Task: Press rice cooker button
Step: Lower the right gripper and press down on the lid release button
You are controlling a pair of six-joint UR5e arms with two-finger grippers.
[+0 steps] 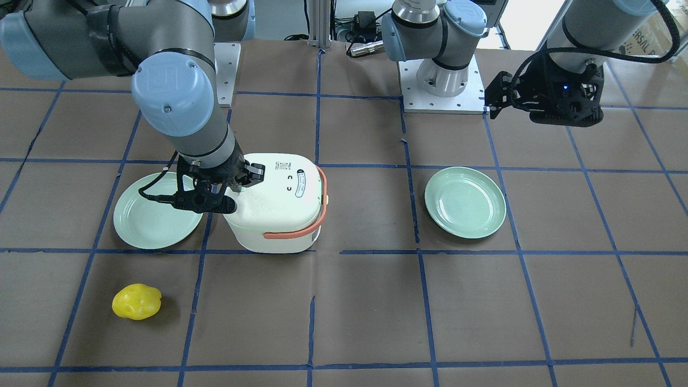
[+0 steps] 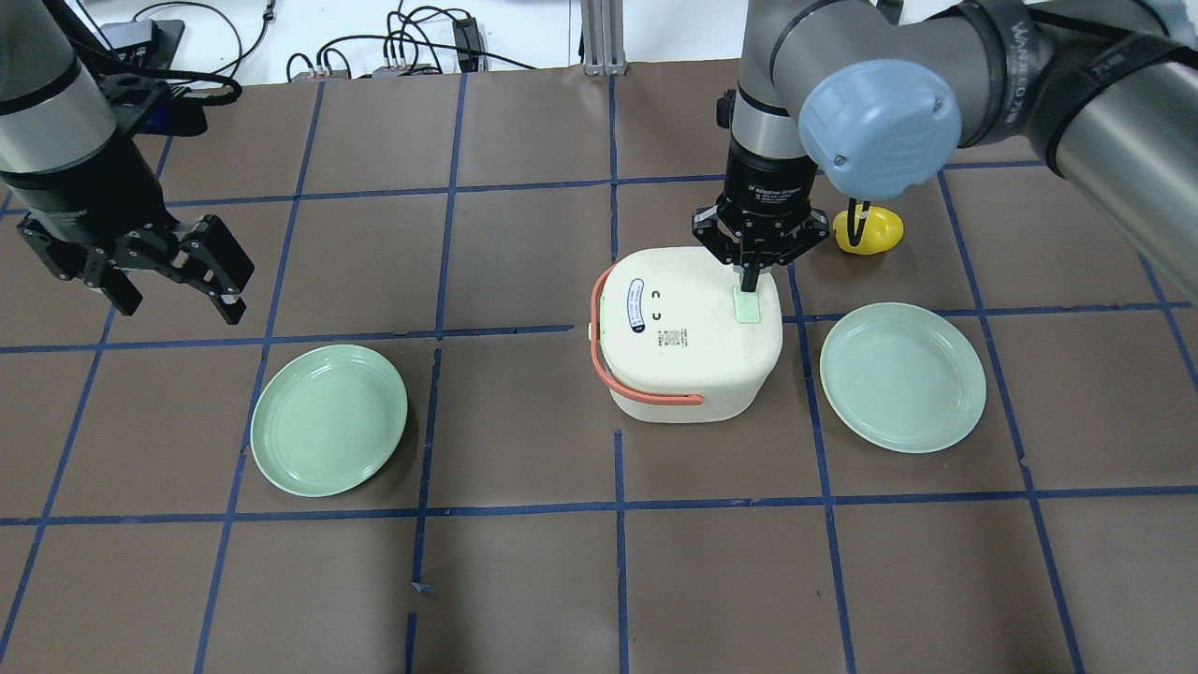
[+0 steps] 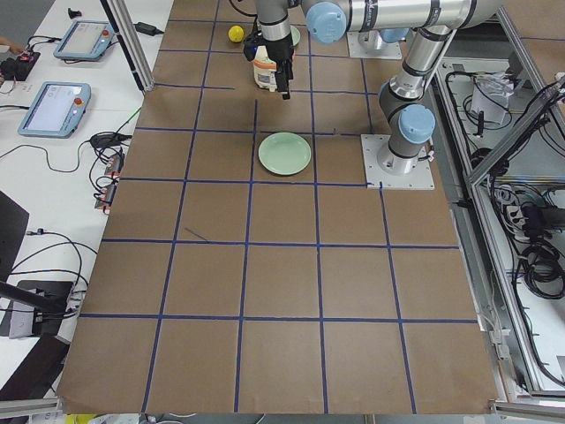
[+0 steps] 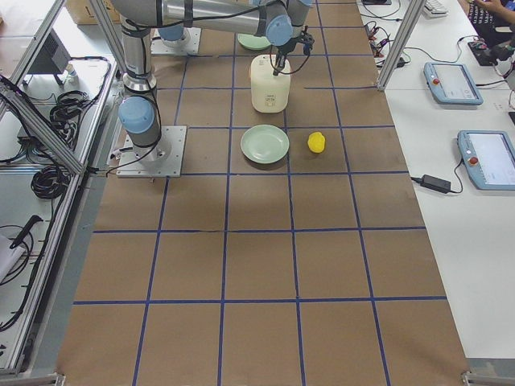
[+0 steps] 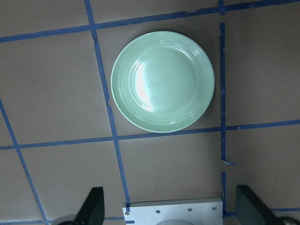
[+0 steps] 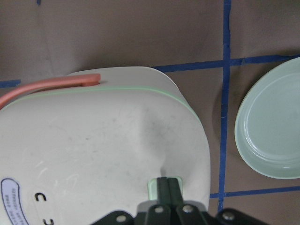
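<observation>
The white rice cooker (image 2: 688,346) with an orange handle stands in the middle of the table, and also shows in the front view (image 1: 279,209). Its pale green button (image 2: 746,309) sits on the lid's far right edge. My right gripper (image 2: 749,279) is shut and points straight down, with its fingertips on the button. In the right wrist view the closed fingers (image 6: 169,187) rest on the button (image 6: 152,187). My left gripper (image 2: 178,300) is open and empty, held high over the table's left side, far from the cooker.
A green plate (image 2: 903,376) lies right of the cooker and another (image 2: 329,419) lies left of it, below my left gripper. A yellow lemon-like object (image 2: 870,232) sits behind the right-hand plate. Blue tape lines cross the brown table.
</observation>
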